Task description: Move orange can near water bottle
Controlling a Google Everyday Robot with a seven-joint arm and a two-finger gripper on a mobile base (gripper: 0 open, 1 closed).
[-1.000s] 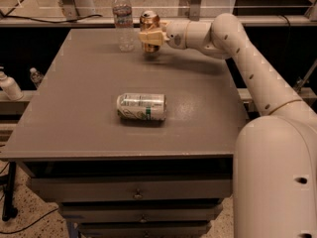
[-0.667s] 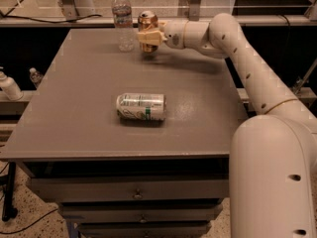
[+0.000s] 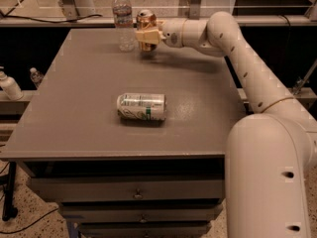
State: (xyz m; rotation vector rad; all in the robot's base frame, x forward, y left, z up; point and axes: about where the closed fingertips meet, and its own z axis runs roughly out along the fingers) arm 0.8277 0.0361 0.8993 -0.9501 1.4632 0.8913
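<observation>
The orange can (image 3: 145, 18) is upright between the gripper's (image 3: 146, 38) fingers (image 3: 141, 35) — opening around its body — just beside the water bottle (image 3: 123, 21), near the table's (image 3: 74, 108) far edge.

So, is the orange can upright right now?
Upright: the orange can sits top-up between the gripper's opening fingers at the far edge, beside the water bottle.

At the far edge of the counter (image 3: 74, 108), the hand (image 3: 147, 37) opens around the orange can (image 3: 145, 19), just right of the water bottle (image 3: 123, 21); a toppled can (image 3: 141, 107) lies mid-counter, before them.
</observation>
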